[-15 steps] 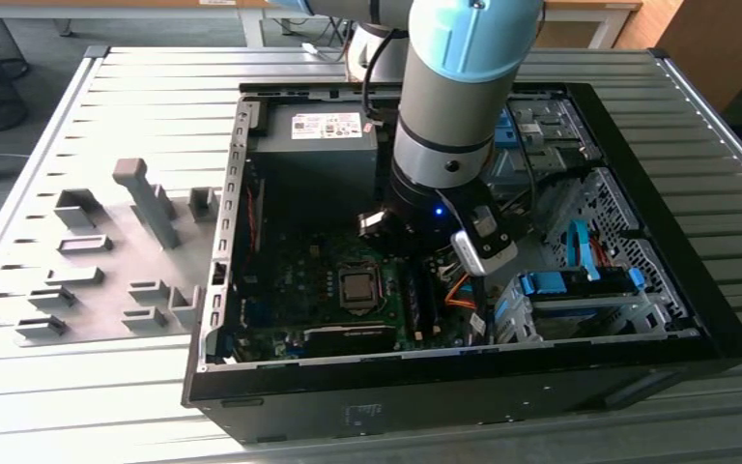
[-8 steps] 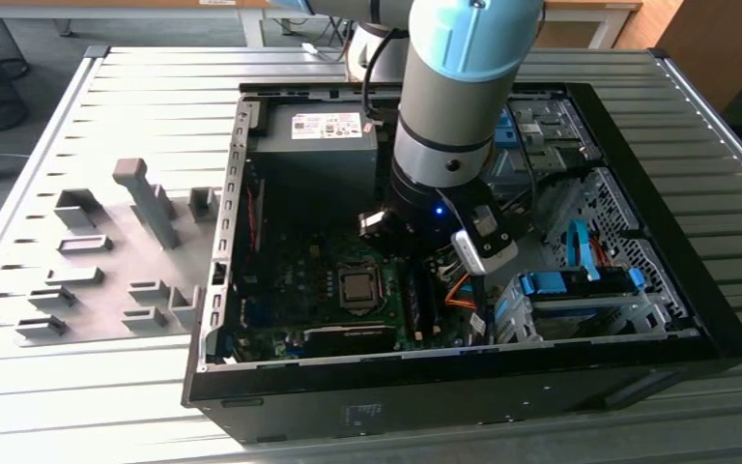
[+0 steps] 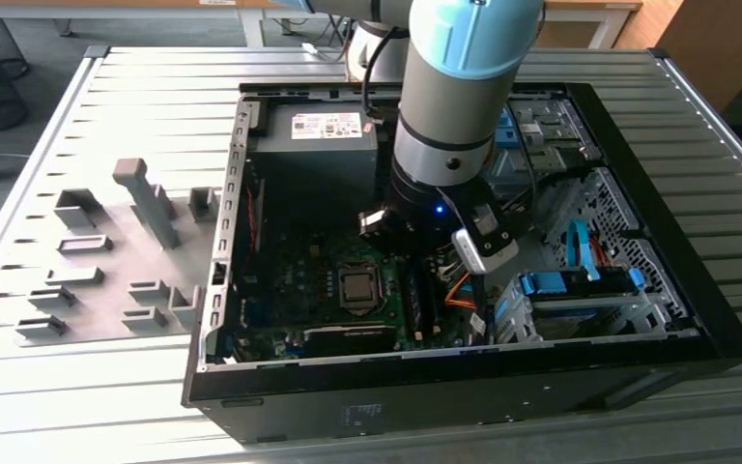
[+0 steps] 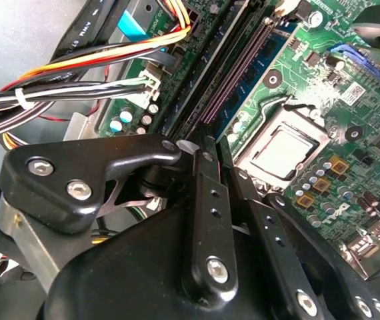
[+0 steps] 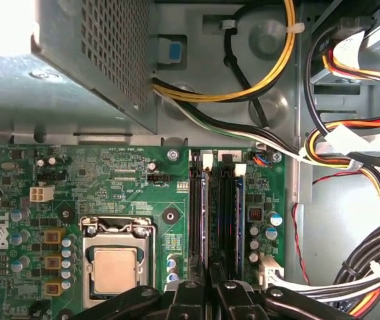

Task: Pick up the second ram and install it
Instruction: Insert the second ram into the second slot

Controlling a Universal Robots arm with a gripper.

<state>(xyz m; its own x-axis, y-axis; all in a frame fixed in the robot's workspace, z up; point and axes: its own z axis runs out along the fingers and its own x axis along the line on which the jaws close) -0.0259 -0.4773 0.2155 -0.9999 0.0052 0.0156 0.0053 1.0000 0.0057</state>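
The gripper [image 5: 210, 295] hangs low inside the open computer case [image 3: 680, 319], right over the row of memory slots [image 5: 223, 200], so it can reach straight down into them. Its two fingers [image 4: 203, 200] are pressed close together, most likely with something thin between them.

A thin blue-green stick, which I take to be the second ram [image 5: 203, 207], stands on its edge in a slot just past the fingertips. It sits near the motherboard's [image 5: 110, 180] edge, on the cable side. I cannot tell if it is pushed all the way in.

Beside the slots is the square processor socket [image 5: 113, 267]. Farther off, the bundled cables [image 5: 350, 140] bend away, leaving the slots free. Out on the table [image 3: 36, 377], grey fixture blocks [image 3: 146, 198] stand near the exterior view's left edge.
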